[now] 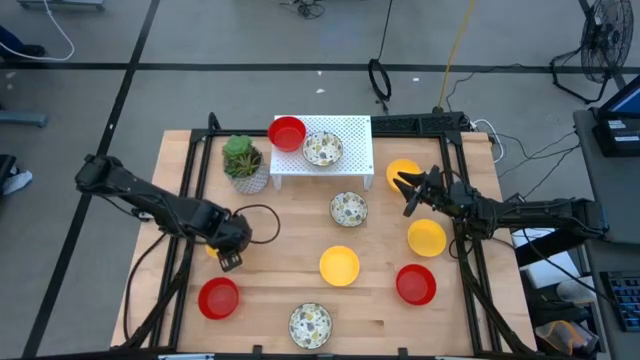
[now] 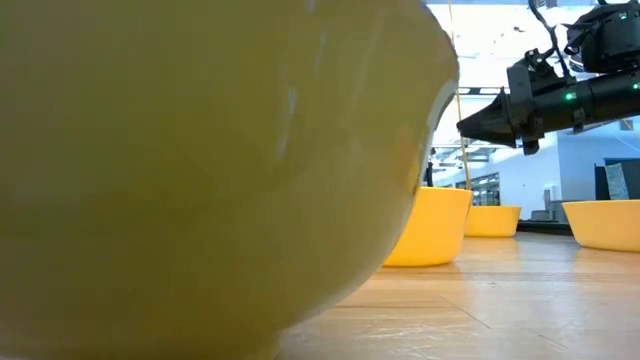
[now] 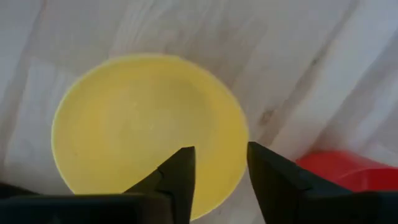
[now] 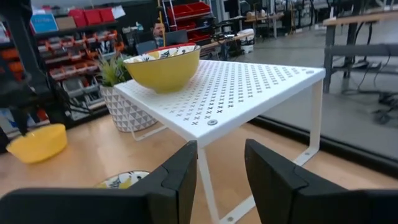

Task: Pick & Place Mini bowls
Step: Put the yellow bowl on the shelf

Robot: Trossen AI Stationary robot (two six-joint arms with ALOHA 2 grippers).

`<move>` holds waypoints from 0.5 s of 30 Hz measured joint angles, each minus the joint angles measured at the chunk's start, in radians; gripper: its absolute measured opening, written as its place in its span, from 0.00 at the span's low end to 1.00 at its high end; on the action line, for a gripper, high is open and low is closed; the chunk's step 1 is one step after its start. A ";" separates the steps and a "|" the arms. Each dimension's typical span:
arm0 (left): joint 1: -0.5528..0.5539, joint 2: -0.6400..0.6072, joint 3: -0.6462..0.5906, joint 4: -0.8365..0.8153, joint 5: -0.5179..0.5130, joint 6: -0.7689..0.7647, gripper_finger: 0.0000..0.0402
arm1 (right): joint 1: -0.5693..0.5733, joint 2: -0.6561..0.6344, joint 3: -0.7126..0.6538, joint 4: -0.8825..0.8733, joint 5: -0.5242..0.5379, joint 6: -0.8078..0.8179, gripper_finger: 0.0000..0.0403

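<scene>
A rack [image 1: 345, 150] is set at the back middle of the tabletop [image 1: 280, 230], and two bowls [image 1: 287, 132] are placed on it side by side. A potted plant [image 1: 243, 163] is stood just left of the rack. One bowl [image 1: 348, 208] is found in front of the rack, with another [image 1: 339, 265] nearer the front. Three bowls [image 1: 426, 237] are spread along the right side. Two more [image 1: 218, 298] are placed near the front edge, left and centre.

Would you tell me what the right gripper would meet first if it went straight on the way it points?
Probably the white rack: the right gripper, jaws open, points at its near front edge and leg, though depth is unclear.
</scene>
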 joint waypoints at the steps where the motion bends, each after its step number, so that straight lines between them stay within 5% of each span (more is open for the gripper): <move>1: -0.004 0.000 -0.011 0.000 0.006 -0.013 0.41 | 0.000 0.000 0.000 0.000 0.000 0.015 0.31; 8: -0.028 0.000 -0.045 0.002 0.049 -0.076 0.52 | 0.000 0.000 0.000 0.000 0.000 0.075 0.31; 15: -0.059 0.000 -0.045 0.092 0.087 -0.086 0.51 | 0.000 0.000 0.000 0.000 -0.001 0.076 0.31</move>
